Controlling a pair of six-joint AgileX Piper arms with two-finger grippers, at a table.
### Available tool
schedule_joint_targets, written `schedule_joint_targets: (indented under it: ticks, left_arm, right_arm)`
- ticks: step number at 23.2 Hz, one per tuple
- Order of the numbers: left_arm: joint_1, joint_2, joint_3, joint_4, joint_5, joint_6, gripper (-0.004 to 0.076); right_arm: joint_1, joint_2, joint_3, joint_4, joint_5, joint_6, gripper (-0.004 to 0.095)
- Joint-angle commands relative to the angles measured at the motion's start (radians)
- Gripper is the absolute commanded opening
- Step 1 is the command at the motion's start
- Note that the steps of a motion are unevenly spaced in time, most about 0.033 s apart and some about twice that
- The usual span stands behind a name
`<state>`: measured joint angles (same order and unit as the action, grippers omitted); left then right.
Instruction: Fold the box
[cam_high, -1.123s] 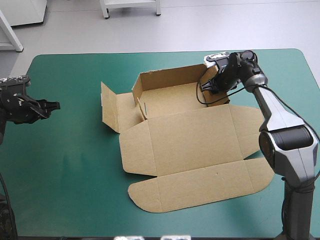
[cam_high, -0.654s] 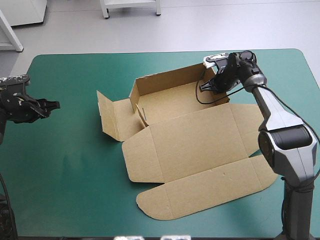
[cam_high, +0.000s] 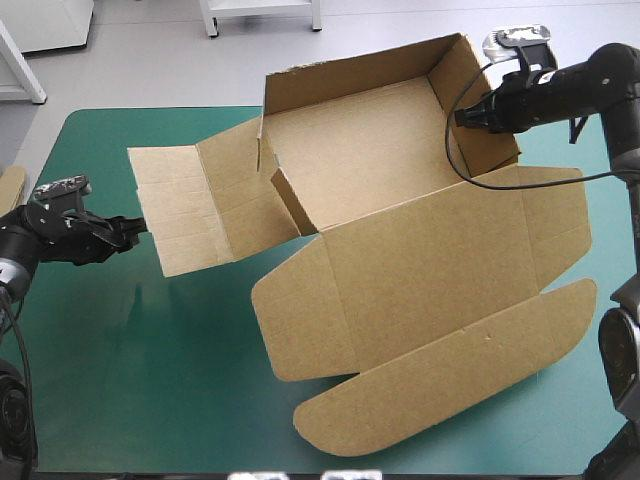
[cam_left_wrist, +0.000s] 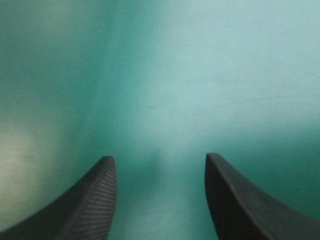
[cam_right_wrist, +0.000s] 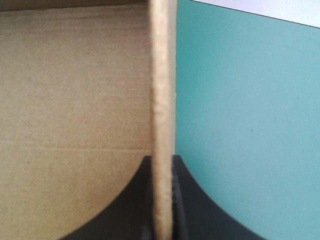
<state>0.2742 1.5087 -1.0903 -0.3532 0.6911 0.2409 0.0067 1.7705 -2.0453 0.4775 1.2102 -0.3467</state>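
Since just before, we have raised the box off the table by its right wall, and our left gripper has edged inward. Our right gripper pinches that wall; the left gapes empty. The box hangs tilted over the table's middle, long axis left to right, its left flap just ahead of the left gripper, the nearer one.

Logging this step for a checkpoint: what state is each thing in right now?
box: half-formed, far walls up, lid and left flap spread open, held up tilted by its right wall.
right gripper: jaws shut on the box's right wall.
left gripper: jaws open, empty, beside the box's left flap.
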Motion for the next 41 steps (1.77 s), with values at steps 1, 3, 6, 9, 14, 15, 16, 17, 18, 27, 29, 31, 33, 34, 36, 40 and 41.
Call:
schedule_joint_targets:
  ticks: [1, 3, 6, 9, 14, 15, 16, 17, 18, 27, 29, 31, 33, 34, 36, 40, 41]
  left_arm:
    - [0.0, -0.009, -0.015, -0.334, -0.017, 0.199, 0.0386]
    - [0.0, 0.01, -0.015, -0.584, 0.067, 0.385, 0.0385]
    - [0.0, 0.021, -0.012, -0.89, 0.255, 0.6, 0.0385]
    - [-0.002, 0.027, -0.012, -1.025, 0.386, 0.657, 0.0385]
    - [-0.076, 0.027, -0.012, -1.208, 0.474, 0.687, 0.0385]
    - [-0.092, 0.027, -0.012, -1.218, 0.474, 0.689, 0.0385]
    - [-0.118, 0.027, -0.012, -1.236, 0.474, 0.694, 0.0385]
    - [-0.14, 0.027, -0.012, -1.25, 0.474, 0.701, 0.0385]
    - [-0.152, 0.027, -0.012, -1.265, 0.474, 0.708, 0.0385]
    - [-0.234, 0.027, -0.014, -1.433, 0.606, 0.74, 0.0387]
    - [-0.234, 0.027, -0.014, -1.476, 0.606, 0.74, 0.0424]
    - [-0.239, 0.027, -0.014, -1.462, 0.606, 0.737, 0.0441]
    - [-0.251, 0.027, -0.014, -1.465, 0.608, 0.73, 0.0459]
    - [-0.262, 0.025, -0.014, -1.484, 0.608, 0.73, 0.0468]
    - [-0.277, 0.023, -0.023, -1.49, 0.608, 0.73, 0.0467]
    - [-0.291, 0.023, -0.065, -1.488, 0.604, 0.725, 0.0467]
    - [-0.297, 0.023, -0.076, -1.479, 0.589, 0.718, 0.0467]
  right_arm:
    - [-0.029, -0.07, -0.016, 0.13, -0.003, -0.027, -0.0015]
    - [-0.029, -0.072, 0.013, 0.163, -0.011, -0.035, -0.0015]
    - [-0.027, -0.072, 0.09, 0.196, -0.072, -0.065, -0.0015]
    - [-0.027, -0.072, 0.124, 0.214, -0.094, -0.078, -0.0015]
    - [-0.027, -0.072, 0.163, 0.252, -0.124, -0.098, -0.0015]
    - [-0.027, -0.072, 0.168, 0.252, -0.127, -0.098, -0.0015]
    - [-0.027, -0.072, 0.173, 0.254, -0.133, -0.1, -0.0015]
    - [-0.027, -0.072, 0.181, 0.252, -0.135, -0.104, -0.0015]
    - [-0.027, -0.072, 0.186, 0.247, -0.139, -0.104, -0.0015]
    - [-0.027, -0.072, 0.224, 0.096, -0.176, -0.088, -0.0005]
    - [-0.025, -0.072, 0.224, 0.096, -0.181, -0.076, -0.0003]
    - [-0.015, -0.072, 0.224, 0.089, -0.185, -0.063, -0.0003]
    - [0.008, -0.072, 0.224, 0.049, -0.205, -0.038, -0.0003]
    - [0.039, -0.072, 0.224, -0.01, -0.232, -0.024, -0.0003]
    - [0.07, -0.068, 0.224, -0.052, -0.265, 0.02, -0.0003]
    - [0.082, -0.043, 0.224, -0.015, -0.276, 0.044, -0.0003]
    - [0.085, -0.039, 0.224, -0.013, -0.276, 0.056, -0.0003]
